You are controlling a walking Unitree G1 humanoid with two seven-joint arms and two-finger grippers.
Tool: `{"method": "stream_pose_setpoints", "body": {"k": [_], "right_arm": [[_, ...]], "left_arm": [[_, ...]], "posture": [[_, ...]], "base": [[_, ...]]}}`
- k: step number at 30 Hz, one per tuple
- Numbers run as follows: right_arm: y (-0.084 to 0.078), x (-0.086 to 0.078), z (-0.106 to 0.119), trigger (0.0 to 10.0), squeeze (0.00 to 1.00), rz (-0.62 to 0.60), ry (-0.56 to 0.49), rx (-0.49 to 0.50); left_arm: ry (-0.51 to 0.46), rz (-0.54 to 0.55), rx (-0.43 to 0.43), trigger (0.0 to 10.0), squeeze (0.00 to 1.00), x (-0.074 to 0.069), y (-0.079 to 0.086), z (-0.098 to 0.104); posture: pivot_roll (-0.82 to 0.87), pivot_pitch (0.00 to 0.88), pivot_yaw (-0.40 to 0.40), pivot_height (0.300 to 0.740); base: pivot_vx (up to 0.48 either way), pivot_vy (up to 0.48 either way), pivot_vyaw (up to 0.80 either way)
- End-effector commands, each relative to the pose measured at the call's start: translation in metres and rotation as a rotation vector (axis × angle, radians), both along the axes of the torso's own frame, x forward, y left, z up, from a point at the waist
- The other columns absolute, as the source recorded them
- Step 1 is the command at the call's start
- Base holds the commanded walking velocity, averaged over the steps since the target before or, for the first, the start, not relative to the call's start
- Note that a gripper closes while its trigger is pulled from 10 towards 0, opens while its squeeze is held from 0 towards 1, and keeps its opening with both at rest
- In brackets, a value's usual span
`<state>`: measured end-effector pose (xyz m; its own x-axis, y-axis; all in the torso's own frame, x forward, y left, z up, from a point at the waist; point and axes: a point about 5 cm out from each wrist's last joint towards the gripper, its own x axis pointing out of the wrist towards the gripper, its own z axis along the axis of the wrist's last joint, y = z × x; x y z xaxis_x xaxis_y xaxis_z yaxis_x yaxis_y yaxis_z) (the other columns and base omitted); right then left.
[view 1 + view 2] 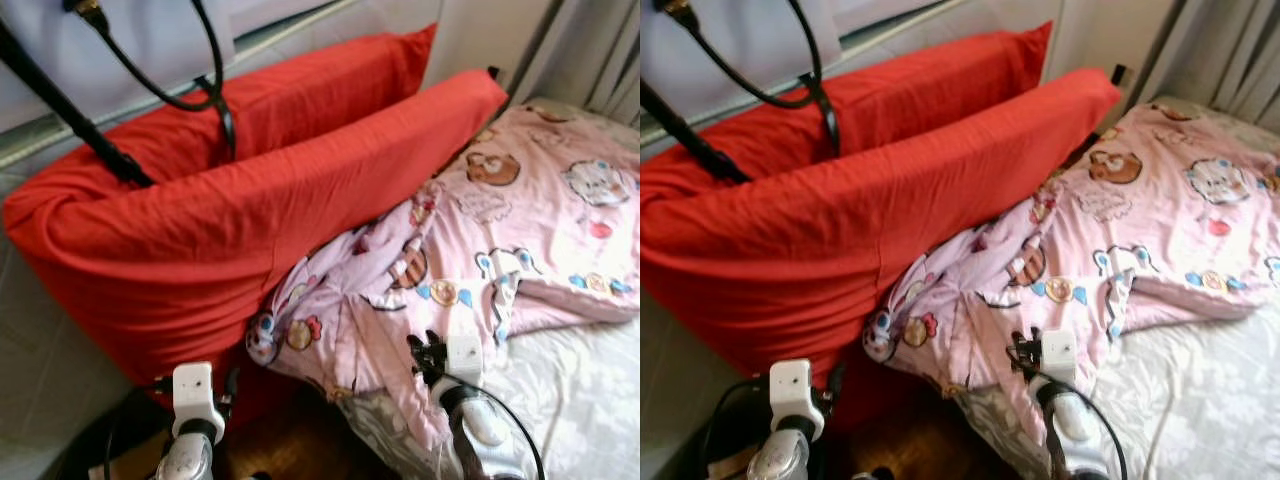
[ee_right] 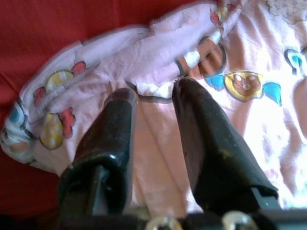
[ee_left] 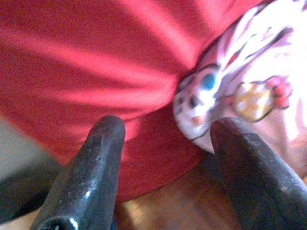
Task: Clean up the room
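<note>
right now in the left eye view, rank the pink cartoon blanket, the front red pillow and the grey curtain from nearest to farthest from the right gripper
1. Pink cartoon blanket: right gripper is over its crumpled edge on the bed.
2. Front red pillow: to the robot's left, leaning beside the blanket.
3. Grey curtain: far right corner, beyond the bed.

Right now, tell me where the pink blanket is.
The pink blanket lies crumpled on the bed, ahead and to the robot's right, its left edge bunched against the red pillows. The right gripper hangs just over it.
</note>
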<state>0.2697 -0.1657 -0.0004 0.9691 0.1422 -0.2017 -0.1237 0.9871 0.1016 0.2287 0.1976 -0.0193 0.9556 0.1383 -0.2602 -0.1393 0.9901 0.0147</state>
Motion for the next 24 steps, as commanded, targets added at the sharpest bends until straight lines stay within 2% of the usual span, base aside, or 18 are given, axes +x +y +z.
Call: {"method": "stream_pose_setpoints", "body": {"k": [1, 5, 11, 12, 15, 19, 24], "right_arm": [[-0.002, -0.02, -0.016, 10.0, 0.0, -0.025, 0.05, 0.012], [-0.003, -0.027, -0.017, 10.0, 0.0, -0.033, 0.028, 0.006], [-0.011, -0.032, -0.013, 10.0, 0.0, -0.08, -0.022, -0.016], [-0.014, -0.031, -0.012, 10.0, 0.0, -0.1, -0.03, -0.023], [-0.017, -0.031, -0.013, 10.0, 0.0, -0.126, -0.013, -0.033], [-0.014, -0.029, -0.017, 10.0, 0.0, -0.124, 0.038, -0.056], [-0.012, -0.03, -0.019, 10.0, 0.0, -0.123, 0.055, -0.054]], "left_arm": [[-0.018, -0.009, 0.008, 10.0, 0.0, -0.006, 0.0, 0.001], [-0.05, -0.001, 0.005, 10.0, 0.0, -0.009, -0.001, 0.005], [-0.125, -0.007, 0.01, 10.0, 0.0, -0.002, -0.003, 0.022], [-0.136, -0.015, 0.011, 10.0, 0.0, 0.002, -0.003, 0.026], [-0.147, -0.015, 0.008, 10.0, 0.0, 0.009, -0.002, 0.03], [-0.141, -0.031, 0.019, 10.0, 0.0, 0.009, -0.005, 0.032], [-0.129, -0.01, 0.005, 10.0, 0.0, 0.01, -0.007, 0.031]], "posture": [[-0.08, 0.168, -0.036, 0.74], [-0.07, 0.164, -0.04, 0.74], [-0.07, 0.159, -0.039, 0.74], [-0.08, 0.153, -0.035, 0.74], [-0.08, 0.148, -0.032, 0.74], [-0.08, 0.144, -0.028, 0.74], [-0.08, 0.157, -0.026, 0.7]], "base": [[0.0, 0.0, 0.0], [0.0, 0.0, 0.0], [0.0, 0.0, 0.0], [0.0, 0.0, 0.0], [0.0, 0.0, 0.0], [0.0, 0.0, 0.0], [0.0, 0.0, 0.0]]}}
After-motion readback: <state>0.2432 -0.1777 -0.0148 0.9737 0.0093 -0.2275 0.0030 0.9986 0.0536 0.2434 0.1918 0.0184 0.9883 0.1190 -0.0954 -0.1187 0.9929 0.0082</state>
